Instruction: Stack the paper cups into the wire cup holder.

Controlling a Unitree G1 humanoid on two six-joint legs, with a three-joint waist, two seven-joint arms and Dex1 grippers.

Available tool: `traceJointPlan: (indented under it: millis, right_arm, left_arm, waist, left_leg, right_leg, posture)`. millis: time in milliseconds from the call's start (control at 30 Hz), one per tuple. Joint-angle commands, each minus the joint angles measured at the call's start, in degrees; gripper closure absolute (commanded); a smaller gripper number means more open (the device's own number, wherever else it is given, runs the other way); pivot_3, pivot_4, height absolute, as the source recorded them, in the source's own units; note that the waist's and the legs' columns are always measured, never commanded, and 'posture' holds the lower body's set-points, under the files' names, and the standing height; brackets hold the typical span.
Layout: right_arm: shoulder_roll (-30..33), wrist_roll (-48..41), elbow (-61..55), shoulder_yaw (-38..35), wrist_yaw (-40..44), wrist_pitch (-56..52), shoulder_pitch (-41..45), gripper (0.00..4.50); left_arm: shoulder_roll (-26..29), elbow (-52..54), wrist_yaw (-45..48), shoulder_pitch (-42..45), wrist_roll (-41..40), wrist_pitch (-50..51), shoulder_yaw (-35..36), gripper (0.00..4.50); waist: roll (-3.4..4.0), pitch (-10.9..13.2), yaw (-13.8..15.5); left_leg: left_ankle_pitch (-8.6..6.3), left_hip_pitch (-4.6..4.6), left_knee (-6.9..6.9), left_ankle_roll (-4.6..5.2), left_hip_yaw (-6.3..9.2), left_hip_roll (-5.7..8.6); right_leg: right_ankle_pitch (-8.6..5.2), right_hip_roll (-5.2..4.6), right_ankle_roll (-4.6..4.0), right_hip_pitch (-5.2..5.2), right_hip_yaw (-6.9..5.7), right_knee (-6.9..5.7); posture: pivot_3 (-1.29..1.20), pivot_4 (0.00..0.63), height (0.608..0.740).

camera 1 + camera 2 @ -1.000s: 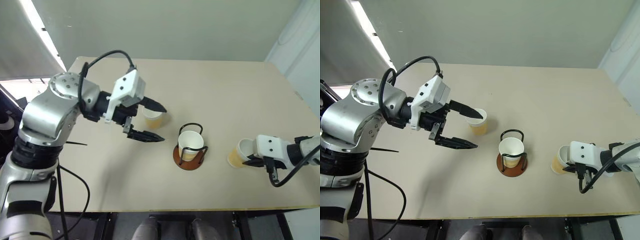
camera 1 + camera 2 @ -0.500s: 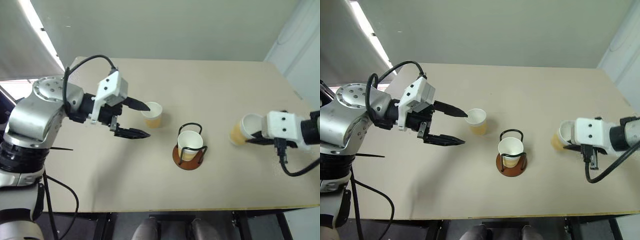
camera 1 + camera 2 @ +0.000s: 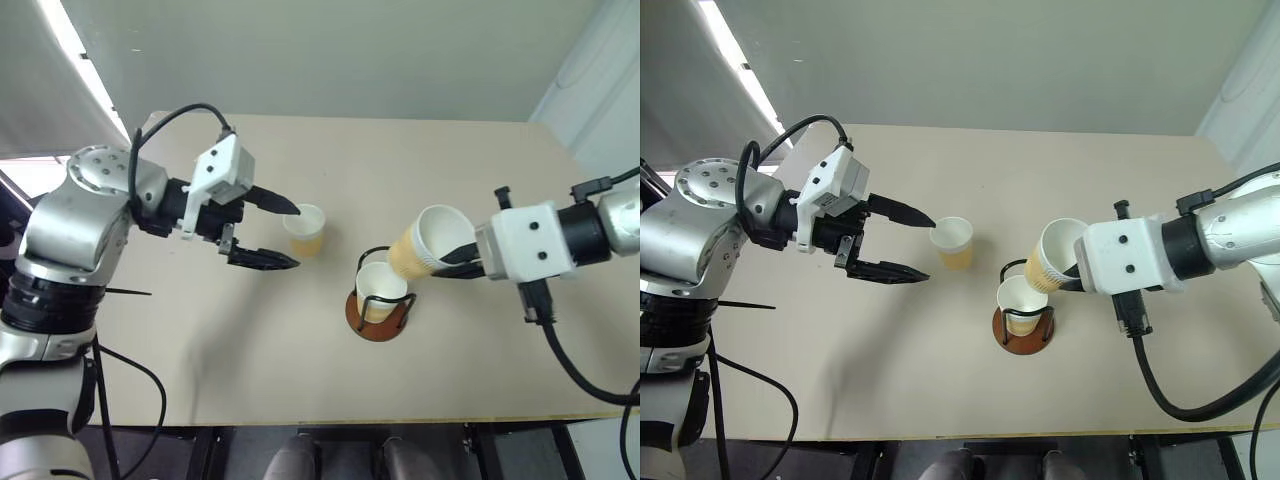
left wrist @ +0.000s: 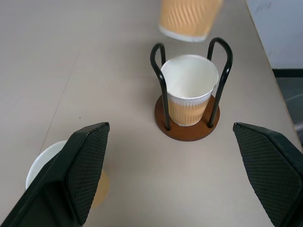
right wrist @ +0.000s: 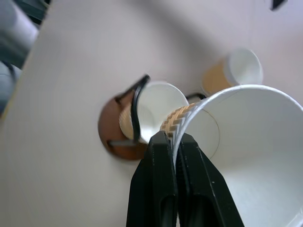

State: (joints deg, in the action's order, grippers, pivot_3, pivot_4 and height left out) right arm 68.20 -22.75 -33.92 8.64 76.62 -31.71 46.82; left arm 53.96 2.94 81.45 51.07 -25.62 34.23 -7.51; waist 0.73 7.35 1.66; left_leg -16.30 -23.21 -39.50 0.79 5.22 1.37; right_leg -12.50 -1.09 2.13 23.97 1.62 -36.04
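Paper cup [image 3: 1055, 254], light and crushable, is pinched by its rim wall in the right gripper [image 5: 172, 142], tilted just above the holder [image 3: 1024, 332] (one cup [image 3: 1021, 303] seated); left gripper [image 3: 902, 242] gapes empty beside the third cup [image 3: 955, 243].

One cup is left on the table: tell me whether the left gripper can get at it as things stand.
Probably yes. The left gripper is open, its upper finger's tip right by the loose paper cup, nothing between them. The right gripper, pinching another cup's wall, hangs over the wire cup holder.
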Motion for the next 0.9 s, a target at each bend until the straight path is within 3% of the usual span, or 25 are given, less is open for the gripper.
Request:
traceJointPlan:
  millis: [33, 433, 767, 900]
  right_arm:
    - [-0.69, 2.67, -0.2, 1.81, 0.97, 1.52, 2.32, 4.48]
    - [-4.64, 9.98, 3.13, 6.85, 3.14, 7.78, 1.22, 4.48]
    - [-6.46, 10.05, 2.31, 7.36, 4.59, 7.69, 0.4, 4.48]
    - [-7.36, 9.67, 1.88, 7.08, 4.46, 6.77, 0.63, 3.26]
  left_arm:
    - [-0.48, -0.23, 0.52, 2.2, 0.64, -1.06, 0.41, 0.0]
    - [-1.21, 1.0, 0.65, 2.2, 1.13, -0.83, 0.75, 0.0]
    - [-1.4, 2.09, 0.41, 2.46, 0.76, 0.01, 0.72, 0.0]
    - [-1.76, 2.13, 0.4, 2.66, 0.84, 0.1, 0.52, 0.0]
  waist:
    - [0.0, 0.0, 0.0]
    - [0.0, 0.0, -0.04]
    - [0.0, 0.0, -0.04]
    - [0.0, 0.0, -0.04]
  left_leg:
    - [0.0, 0.0, 0.01, 0.0, 0.01, 0.0]
    - [0.0, 0.0, 0.15, 0.0, 0.02, -0.01]
    - [0.0, 0.0, 0.18, 0.0, 0.01, -0.01]
    - [0.0, 0.0, 0.18, 0.0, 0.01, -0.01]
  right_leg:
    - [0.0, 0.0, 0.0, 0.0, 0.0, 0.01]
    - [0.0, 0.0, 0.0, 0.03, -0.01, 0.06]
    - [0.0, 0.0, 0.0, 0.03, -0.01, 0.08]
    - [0.0, 0.0, 0.0, 0.03, -0.01, 0.08]
  posture:
    - [0.0, 0.15, 0.74]
    - [0.0, 0.15, 0.74]
    - [0.0, 0.15, 0.74]
    - [0.0, 0.15, 0.74]
